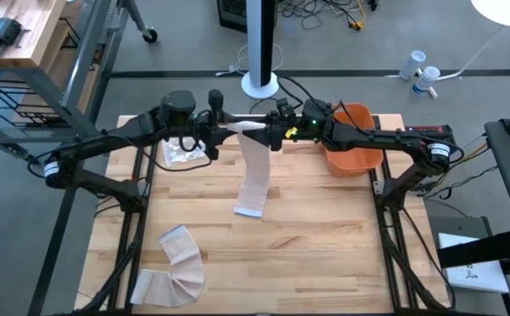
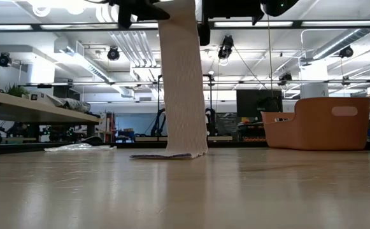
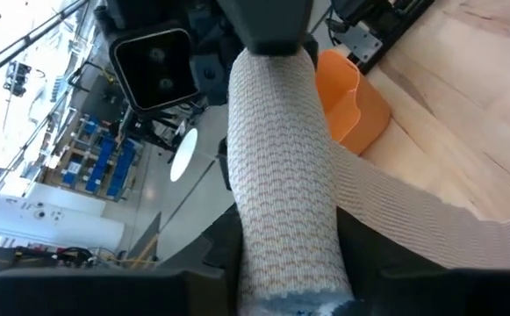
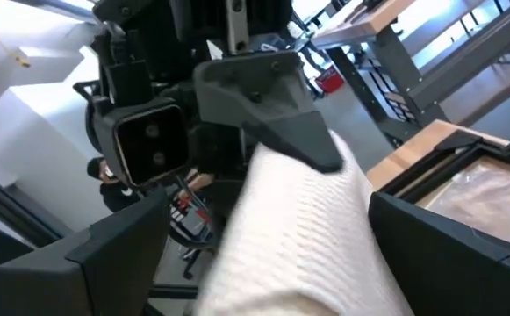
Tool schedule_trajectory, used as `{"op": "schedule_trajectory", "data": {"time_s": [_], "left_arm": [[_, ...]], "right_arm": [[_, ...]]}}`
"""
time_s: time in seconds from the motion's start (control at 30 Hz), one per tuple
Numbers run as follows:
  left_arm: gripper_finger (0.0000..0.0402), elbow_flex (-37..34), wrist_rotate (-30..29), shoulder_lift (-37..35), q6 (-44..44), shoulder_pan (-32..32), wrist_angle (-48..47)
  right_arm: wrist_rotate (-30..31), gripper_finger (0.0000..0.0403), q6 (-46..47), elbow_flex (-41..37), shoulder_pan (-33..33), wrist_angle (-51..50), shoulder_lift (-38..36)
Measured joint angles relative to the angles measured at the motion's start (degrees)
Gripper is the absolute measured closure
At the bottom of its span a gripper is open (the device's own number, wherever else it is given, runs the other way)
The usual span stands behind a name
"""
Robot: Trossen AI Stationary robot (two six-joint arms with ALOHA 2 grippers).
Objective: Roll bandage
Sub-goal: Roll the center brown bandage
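Observation:
A white bandage is partly rolled up. Its roll (image 3: 281, 175) is held high above the table's far middle, and the loose strip (image 1: 256, 175) hangs from it down to the table. The strip's lower end (image 2: 172, 154) lies flat on the wood. My left gripper (image 1: 228, 130) comes from the table's left and is shut on the roll. Facing it from the right, my right gripper (image 4: 272, 246) is open. Its two fingers (image 4: 123, 254) stand on either side of the roll's free end, and I cannot tell whether they touch it. My left gripper pinches the rolled part of the bandage (image 3: 285, 254) between its two fingers. The fingers lie level, coming from the table's left, along the roll, which sticks out past them. The roll is lifted clear, and the strip (image 2: 183, 83) hangs below it, its end on the table.
An orange bin (image 1: 355, 145) stands at the table's far right, under my right arm. A clear plastic packet (image 1: 183, 154) lies at the far left, and a second loose bandage (image 1: 175, 263) lies at the near left. Bare wood shows in the near middle and right.

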Motion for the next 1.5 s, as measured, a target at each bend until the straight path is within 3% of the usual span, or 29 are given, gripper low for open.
{"op": "schedule_trajectory", "data": {"time_s": [0.23, 0.97, 1.3, 1.5], "left_arm": [[0.0294, -0.04, -5.62, 2.06, -1.13, 0.67, 3.55], [0.0304, -1.09, -7.50, 3.15, 2.87, 1.15, 3.11], [0.0302, -2.15, -7.19, 3.07, 3.58, 1.18, 3.09], [0.0304, -8.78, -7.20, 1.31, 7.21, 1.15, 13.04]], "right_arm": [[1.03, 0.0023, 5.01, 0.00, -0.15, -0.60, -0.05], [2.82, 0.0025, 18.96, 0.02, -0.52, -4.20, -0.20], [2.42, 0.0095, 19.50, 0.00, -0.52, -6.46, -0.60], [2.49, 0.0139, 20.14, -0.04, -0.52, -6.74, -0.60]]}}
